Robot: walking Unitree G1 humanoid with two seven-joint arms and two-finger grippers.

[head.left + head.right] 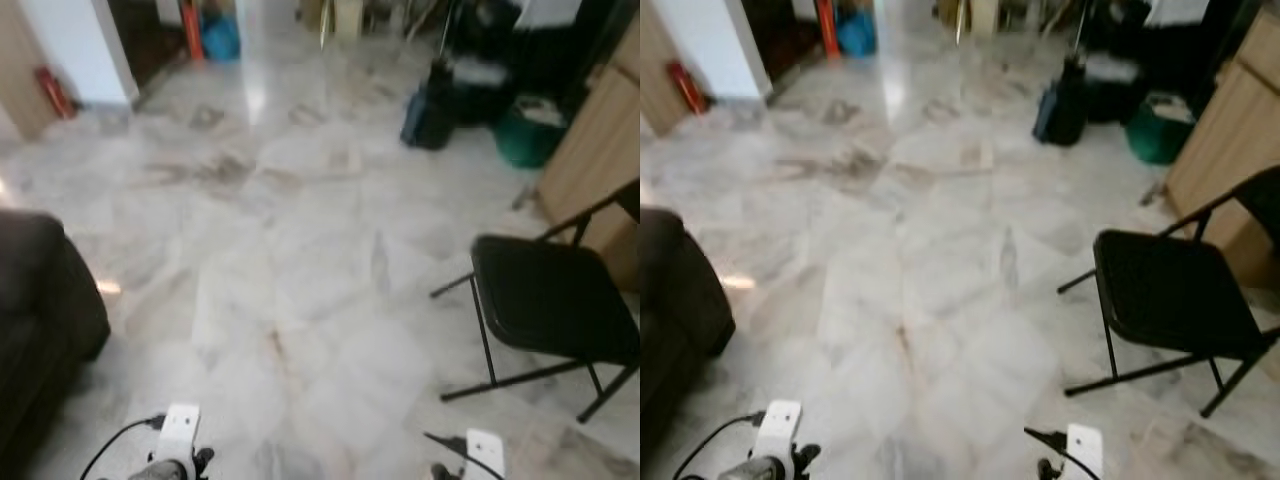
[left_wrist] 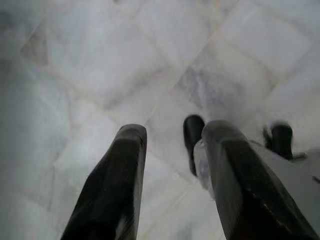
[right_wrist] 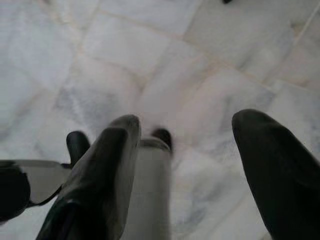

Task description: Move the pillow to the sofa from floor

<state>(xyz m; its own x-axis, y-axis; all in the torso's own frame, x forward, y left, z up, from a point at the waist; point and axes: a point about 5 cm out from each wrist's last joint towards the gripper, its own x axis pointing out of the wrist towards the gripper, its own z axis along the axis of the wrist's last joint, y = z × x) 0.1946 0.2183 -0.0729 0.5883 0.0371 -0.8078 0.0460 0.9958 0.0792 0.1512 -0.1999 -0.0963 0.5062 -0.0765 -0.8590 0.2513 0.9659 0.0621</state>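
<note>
A dark sofa (image 1: 40, 300) stands at the left edge of the head views, with only its rounded arm in frame. Both my arms hang low over the marble floor (image 1: 300, 250); the left wrist (image 1: 178, 430) and the right wrist (image 1: 485, 450) peek in at the bottom edge. In the left wrist view my left gripper (image 2: 170, 132) is open, with nothing between its black fingers (image 2: 125, 165). My right gripper (image 3: 190, 122) is open too and points down at bare tiles.
A black folding chair (image 1: 550, 300) stands on the right, close to a wooden cabinet (image 1: 600, 150). Far back sit a dark bag (image 1: 428, 110), a green tub (image 1: 525, 135), a blue bag (image 1: 220, 35) and a red extinguisher (image 1: 52, 90).
</note>
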